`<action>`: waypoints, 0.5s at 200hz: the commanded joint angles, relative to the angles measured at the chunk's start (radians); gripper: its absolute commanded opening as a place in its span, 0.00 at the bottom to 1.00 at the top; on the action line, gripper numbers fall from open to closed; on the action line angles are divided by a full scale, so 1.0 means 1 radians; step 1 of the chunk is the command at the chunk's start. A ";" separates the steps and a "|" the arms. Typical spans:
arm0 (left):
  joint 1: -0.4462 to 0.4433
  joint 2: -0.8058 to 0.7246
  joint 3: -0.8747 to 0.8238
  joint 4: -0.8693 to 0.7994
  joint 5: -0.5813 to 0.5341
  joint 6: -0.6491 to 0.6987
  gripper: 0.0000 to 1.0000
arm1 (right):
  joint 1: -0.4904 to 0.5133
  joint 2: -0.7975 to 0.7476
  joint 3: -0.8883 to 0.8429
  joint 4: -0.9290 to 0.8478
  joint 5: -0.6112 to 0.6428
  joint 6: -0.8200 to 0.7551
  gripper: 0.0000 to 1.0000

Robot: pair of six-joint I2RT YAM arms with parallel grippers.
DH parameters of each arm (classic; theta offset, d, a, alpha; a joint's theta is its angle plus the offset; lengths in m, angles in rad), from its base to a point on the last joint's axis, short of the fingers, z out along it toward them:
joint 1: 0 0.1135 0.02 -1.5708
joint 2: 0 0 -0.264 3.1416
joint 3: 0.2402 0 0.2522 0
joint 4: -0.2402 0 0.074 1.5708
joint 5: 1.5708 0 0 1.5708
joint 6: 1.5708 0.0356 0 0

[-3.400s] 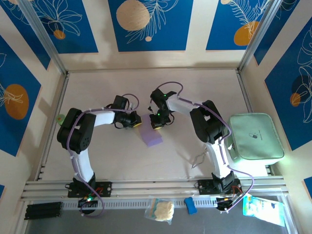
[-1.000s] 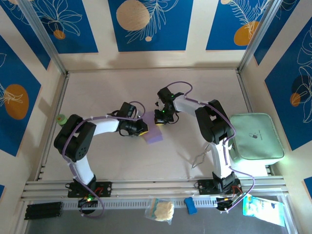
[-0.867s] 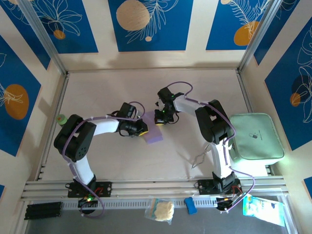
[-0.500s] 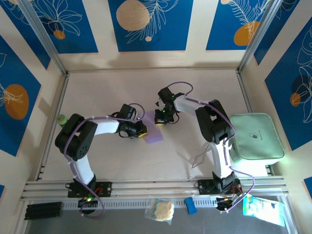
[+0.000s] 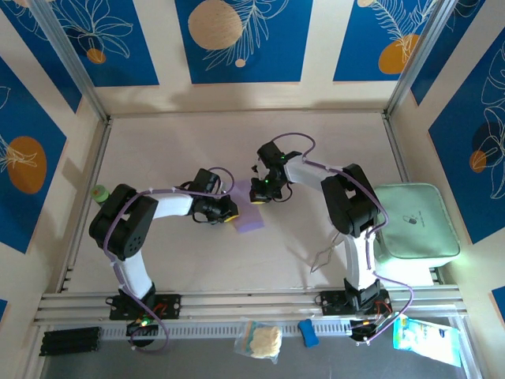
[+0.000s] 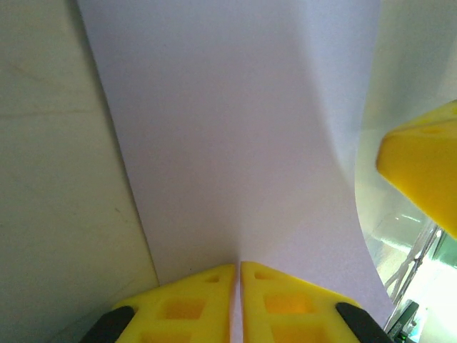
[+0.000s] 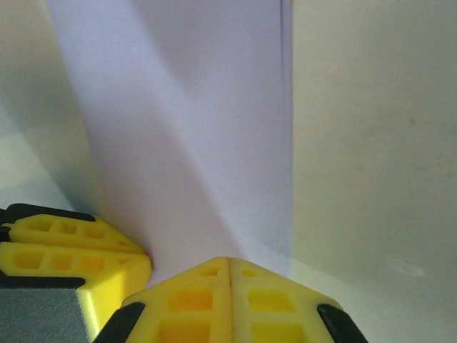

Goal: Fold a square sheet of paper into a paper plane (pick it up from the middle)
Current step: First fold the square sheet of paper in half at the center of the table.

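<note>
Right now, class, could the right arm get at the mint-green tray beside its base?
Probably not yet: the tray lies unobstructed, but the right pincer is shut on the purple paper, which the left pincer also grips. It would have to let go first.

square sheet of paper between left gripper and right gripper | tray at right edge of table

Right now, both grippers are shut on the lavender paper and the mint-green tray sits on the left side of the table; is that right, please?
Not quite: the mint-green tray sits on the right side of the table, as the top external view shows. The left gripper and the right gripper are indeed both shut on the lavender paper.
</note>
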 commanded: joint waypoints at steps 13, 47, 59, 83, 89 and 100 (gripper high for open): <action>-0.007 0.045 -0.010 -0.034 -0.043 0.005 0.14 | 0.010 0.021 -0.034 0.004 -0.031 0.016 0.03; -0.006 0.023 0.017 -0.046 -0.025 0.012 0.15 | 0.004 0.055 -0.048 -0.009 0.031 0.022 0.03; -0.006 0.005 0.039 -0.047 -0.006 0.020 0.16 | 0.002 0.067 -0.054 -0.016 0.055 0.027 0.03; -0.019 -0.033 0.074 -0.058 0.007 0.024 0.18 | 0.002 0.089 -0.073 -0.022 0.080 0.043 0.02; -0.028 -0.038 0.076 -0.058 0.008 0.024 0.18 | 0.002 0.091 -0.078 -0.022 0.082 0.047 0.02; -0.039 -0.040 0.076 -0.068 0.005 0.023 0.18 | 0.002 0.096 -0.087 -0.019 0.088 0.056 0.02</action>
